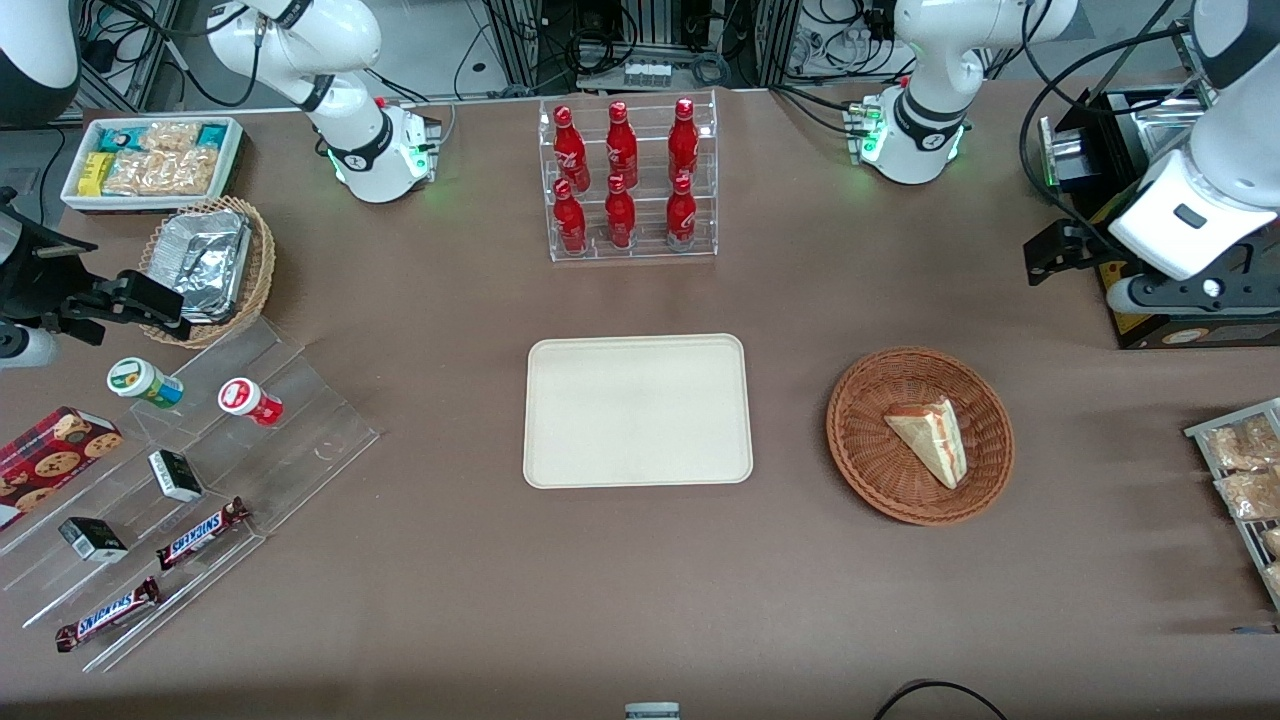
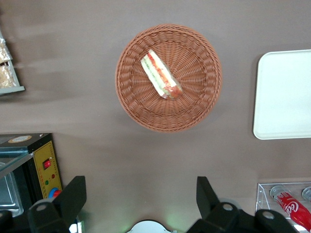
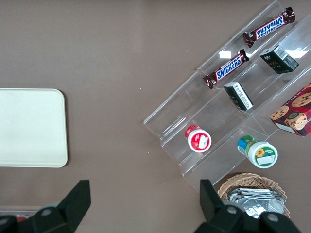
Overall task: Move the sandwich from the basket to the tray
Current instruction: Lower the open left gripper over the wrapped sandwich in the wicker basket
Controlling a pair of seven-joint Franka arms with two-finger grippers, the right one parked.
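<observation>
The sandwich (image 1: 932,438), a clear-wrapped wedge with pink and green filling, lies in the round reddish-brown basket (image 1: 862,455). The cream tray (image 1: 640,410) lies flat beside the basket, toward the parked arm's end, with nothing on it. My left gripper (image 1: 1058,252) hangs high over the table, farther from the front camera than the basket and nearer the working arm's end. In the left wrist view the gripper (image 2: 140,185) is open and holds nothing, well apart from the sandwich (image 2: 161,75), the basket (image 2: 197,109) and the tray (image 2: 284,94).
A clear rack of red bottles (image 1: 630,180) stands farther from the camera than the tray. A black box with a yellow panel (image 1: 1150,310) sits under my arm. A snack rack (image 1: 1240,470) is at the working arm's end. A stepped acrylic shelf (image 1: 190,480) is at the parked arm's end.
</observation>
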